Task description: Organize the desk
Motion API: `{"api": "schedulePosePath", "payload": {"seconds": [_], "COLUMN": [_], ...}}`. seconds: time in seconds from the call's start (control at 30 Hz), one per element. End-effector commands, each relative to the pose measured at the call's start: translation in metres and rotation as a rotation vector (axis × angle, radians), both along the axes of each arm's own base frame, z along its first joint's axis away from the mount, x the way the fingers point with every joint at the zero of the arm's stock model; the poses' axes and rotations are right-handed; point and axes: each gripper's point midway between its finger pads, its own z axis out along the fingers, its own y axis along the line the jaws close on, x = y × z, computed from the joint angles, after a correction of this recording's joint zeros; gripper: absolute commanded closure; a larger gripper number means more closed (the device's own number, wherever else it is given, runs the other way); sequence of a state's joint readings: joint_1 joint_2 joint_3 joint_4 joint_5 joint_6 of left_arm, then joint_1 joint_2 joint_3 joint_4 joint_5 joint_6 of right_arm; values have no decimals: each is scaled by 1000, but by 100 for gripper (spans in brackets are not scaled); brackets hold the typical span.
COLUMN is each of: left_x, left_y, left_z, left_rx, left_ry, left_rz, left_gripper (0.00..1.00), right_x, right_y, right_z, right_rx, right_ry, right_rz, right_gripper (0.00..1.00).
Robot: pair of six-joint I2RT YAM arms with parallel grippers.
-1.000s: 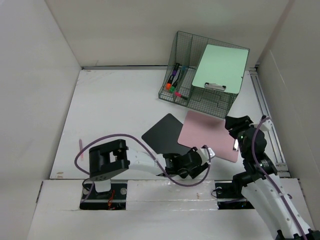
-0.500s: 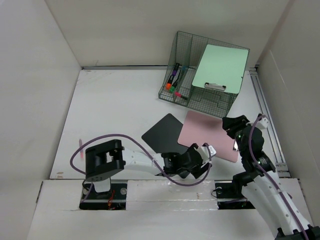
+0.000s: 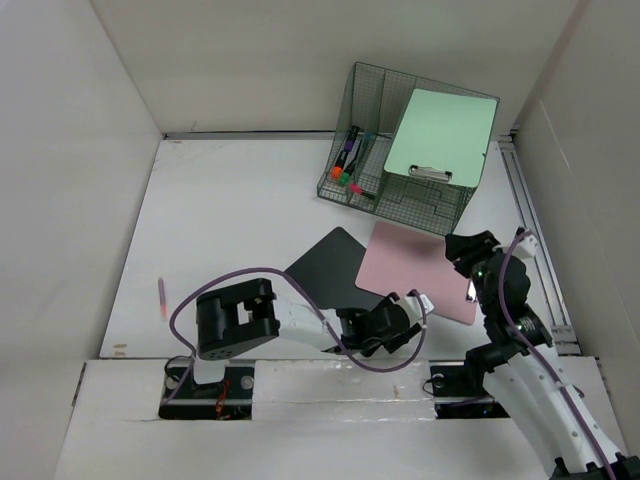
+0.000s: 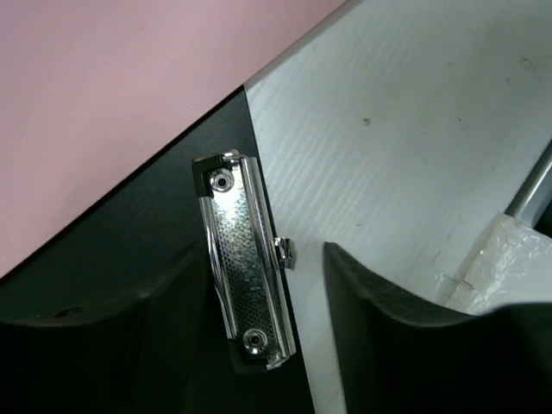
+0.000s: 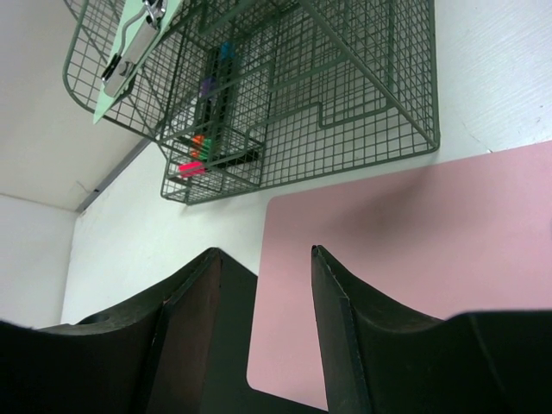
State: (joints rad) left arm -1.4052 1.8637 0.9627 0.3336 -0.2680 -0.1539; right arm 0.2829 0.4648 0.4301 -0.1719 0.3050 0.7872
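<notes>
The desk (image 3: 230, 220) is a white tabletop. A black clipboard (image 3: 325, 262) lies near its front with a pink clipboard (image 3: 420, 262) overlapping its right side. My left gripper (image 3: 408, 302) is open and low over the black clipboard's near corner. In the left wrist view the left gripper (image 4: 264, 257) straddles the metal clip (image 4: 244, 267), with the right finger (image 4: 379, 319) over bare desk. My right gripper (image 3: 463, 246) is open and empty above the pink clipboard's right part. It also shows in the right wrist view (image 5: 264, 254), over the pink clipboard (image 5: 405, 233).
A dark green wire rack (image 3: 400, 185) stands at the back right, holding a green clipboard (image 3: 442, 130) and coloured markers (image 3: 348, 160). A pink pen (image 3: 162, 298) lies at the left front. White panel walls border the desk. A metal rod (image 4: 530, 183) and white plastic (image 4: 509, 259) lie right of the left gripper.
The left arm's elbow has swung right, uncovering the pink pen, and its gripper has edged right along the black clipboard. The right gripper shifted slightly left.
</notes>
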Motion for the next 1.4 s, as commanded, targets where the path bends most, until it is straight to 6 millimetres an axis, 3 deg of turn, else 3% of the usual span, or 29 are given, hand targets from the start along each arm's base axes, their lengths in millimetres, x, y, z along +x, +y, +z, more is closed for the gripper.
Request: {"api": "schedulePosePath", "payload": {"seconds": [0.0, 0.1, 0.2, 0.3, 0.33, 0.4, 0.43, 0.53, 0.7, 0.73, 0.83, 0.93, 1.03, 1.07, 1.1, 1.2, 1.37], "left_x": [0, 0, 3, 3, 3, 4, 5, 4, 0, 0, 4, 7, 8, 8, 8, 9, 16], "left_y": [3, 14, 25, 40, 41, 57, 59, 73, 93, 95, 102, 101, 103, 103, 103, 101, 101], "left_z": [-12, -20, -16, -16, -3, 1, 18, 39, 49, 57, 71, 87, 87, 89, 87, 92, 95], "left_rx": [25, 33, 31, 37, 5, 14, -28, -66, -54, -72, -106, -153, -138, -148, -145, -161, -153], "left_ry": [22, 20, 4, 3, -2, -9, -13, -12, 8, 6, -11, -20, -20, -21, -21, -32, -61], "left_rz": [7, 17, 44, 63, 72, 98, 108, 130, 151, 156, 183, 191, 199, 197, 197, 193, 216], "left_gripper": [52, 69, 100, 100, 100, 100, 100, 100, 100, 100, 100, 100, 100, 100, 100, 100, 100], "right_x": [0, 0, -1, -2, -3, -3, -4, -5, -11, -13, -23, -36, -45, -52, -53, -62, -68], "right_y": [4, 3, 4, 6, 7, 15, 17, 28, 63, 68, 94, 125, 150, 171, 171, 196, 216], "right_z": [14, 17, 15, 11, 5, -3, -11, -30, -48, -62, -78, -80, -83, -81, -81, -69, -73], "right_rx": [-1, -5, -10, -22, -25, -23, -33, -47, -60, -84, -68, -19, 32, 70, 71, 97, 90], "right_ry": [-53, -63, -54, -42, -30, -11, 10, 78, 176, 234, 314, 318, 327, 318, 318, 277, 290], "right_rz": [21, 23, 28, 42, 50, 96, 108, 178, 393, 440, 603, 745, 832, 899, 899, 966, 1010], "right_gripper": [49, 49, 49, 45, 43, 34, 31, 21, 12, 11, 9, 6, 2, 0, 0, 0, 1]}}
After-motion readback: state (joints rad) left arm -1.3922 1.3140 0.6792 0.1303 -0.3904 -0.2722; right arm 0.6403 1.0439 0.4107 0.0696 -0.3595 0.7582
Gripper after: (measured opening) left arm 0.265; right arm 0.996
